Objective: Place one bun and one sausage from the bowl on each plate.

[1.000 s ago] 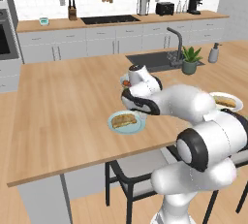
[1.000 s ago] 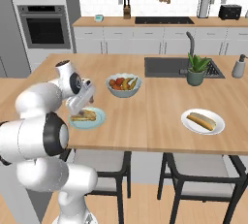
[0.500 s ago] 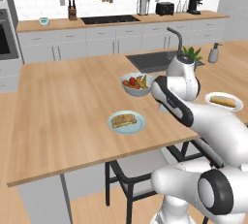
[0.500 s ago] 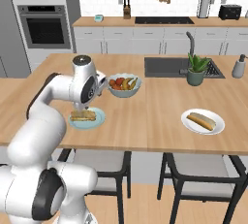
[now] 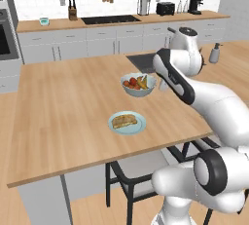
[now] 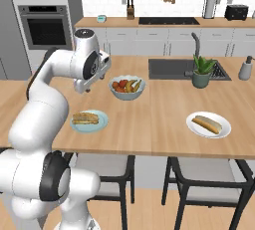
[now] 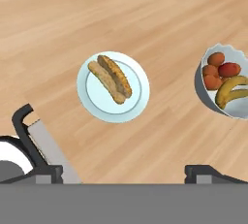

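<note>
**Both plates served, arm raised clear**

While the gripper (image 7: 123, 169) hung high above the counter (image 5: 63, 107), its jaws stood wide apart and held nothing. Below it in the hand view lay the pale blue-green plate (image 7: 113, 87) with a bun and a sausage side by side across its middle, so that serving looked finished. In the right base view the white plate (image 6: 208, 125) sat well apart, toward the sink side, and carried its own bun and sausage. The fruit bowl (image 6: 127, 87) stood between and behind the two plates, no part of the job. The dark wooden bowl could not be made out in these views. Judged from how the food lay, the task appeared complete, and the height of the hand probably served to keep it off the plates.
</note>
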Controlling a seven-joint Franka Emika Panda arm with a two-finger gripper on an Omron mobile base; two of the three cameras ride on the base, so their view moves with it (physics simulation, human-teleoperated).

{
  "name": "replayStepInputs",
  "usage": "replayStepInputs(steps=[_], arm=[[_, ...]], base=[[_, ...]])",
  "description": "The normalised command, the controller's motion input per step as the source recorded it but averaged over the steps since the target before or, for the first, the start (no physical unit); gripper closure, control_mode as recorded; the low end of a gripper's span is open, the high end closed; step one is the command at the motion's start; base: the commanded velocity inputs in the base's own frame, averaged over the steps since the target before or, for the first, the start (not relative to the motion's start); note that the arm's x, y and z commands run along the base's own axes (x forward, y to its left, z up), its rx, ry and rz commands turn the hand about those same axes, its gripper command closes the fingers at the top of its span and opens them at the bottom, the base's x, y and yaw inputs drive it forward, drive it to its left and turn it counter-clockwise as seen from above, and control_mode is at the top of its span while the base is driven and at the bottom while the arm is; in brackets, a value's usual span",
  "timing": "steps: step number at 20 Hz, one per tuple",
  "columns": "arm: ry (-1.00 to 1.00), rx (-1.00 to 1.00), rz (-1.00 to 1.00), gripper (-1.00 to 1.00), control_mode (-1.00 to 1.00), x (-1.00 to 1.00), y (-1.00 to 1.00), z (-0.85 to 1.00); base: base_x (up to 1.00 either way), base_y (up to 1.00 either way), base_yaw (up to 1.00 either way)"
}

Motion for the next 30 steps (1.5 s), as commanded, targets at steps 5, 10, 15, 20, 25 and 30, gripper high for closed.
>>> replayStepInputs(steps=[5, 10, 15, 20, 25, 30], arm=[[0.01, 0.00, 0.00, -1.00, 1.00, 0.00, 0.00, 0.10], [0.00, 0.00, 0.00, -1.00, 1.00, 0.00, 0.00, 0.00], [0.00, 0.00, 0.00, -1.00, 1.00, 0.00, 0.00, 0.00], [0.00, 0.00, 0.00, -1.00, 1.00, 0.00, 0.00, 0.00], [0.00, 0.00, 0.00, -1.00, 1.00, 0.00, 0.00, 0.00], [0.00, 0.00, 0.00, -1.00, 1.00, 0.00, 0.00, 0.00]], base=[[0.00, -0.08, 0.00], [0.00, -0.78, 0.00], [0.00, -1.00, 0.00], [0.00, -1.00, 0.00], [0.00, -1.00, 0.00], [0.00, -1.00, -0.01]])
